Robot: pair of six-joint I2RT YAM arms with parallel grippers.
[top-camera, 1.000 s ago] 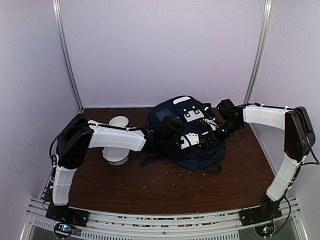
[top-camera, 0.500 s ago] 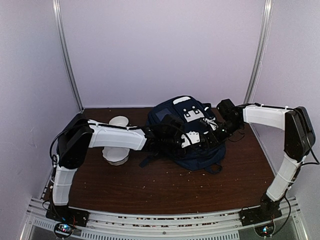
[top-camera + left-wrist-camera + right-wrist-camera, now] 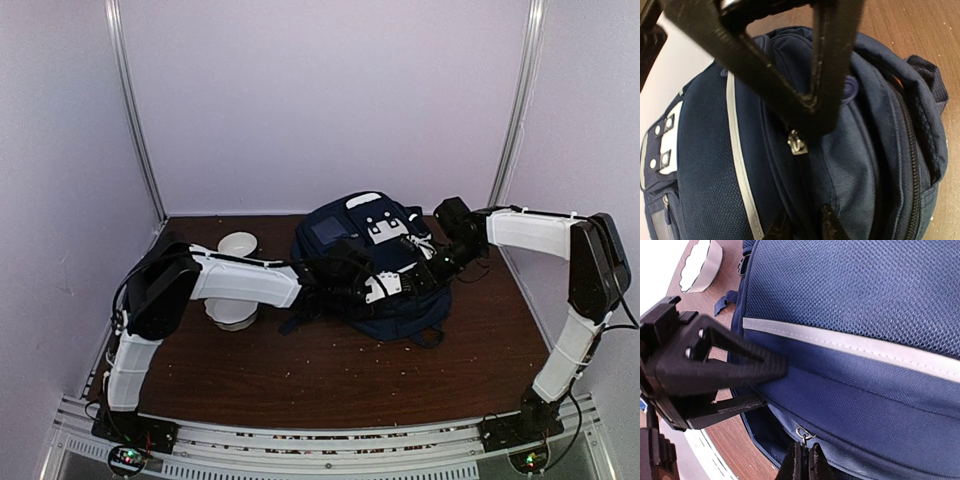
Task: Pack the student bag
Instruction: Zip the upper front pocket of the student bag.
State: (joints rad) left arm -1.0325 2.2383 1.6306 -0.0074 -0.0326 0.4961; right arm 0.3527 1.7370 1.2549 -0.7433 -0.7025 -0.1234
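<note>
left claw (image 3: 805, 229) narrowly apart just below silver zipper pull (image 3: 797, 144), I'm lining up | right claw (image 3: 802, 462) clamped, right at silver zipper pull on navy student bag (image 3: 335, 235)

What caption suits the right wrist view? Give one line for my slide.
Shut right gripper at a zipper pull on the navy student bag, left gripper touching the fabric nearby.

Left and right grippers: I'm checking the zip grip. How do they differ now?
The left gripper has its jaws apart against the student bag; the right gripper is shut at the zip pull. In the top view the left enters from the left, the right from the right. Both sit on the bag's zip line.
</note>
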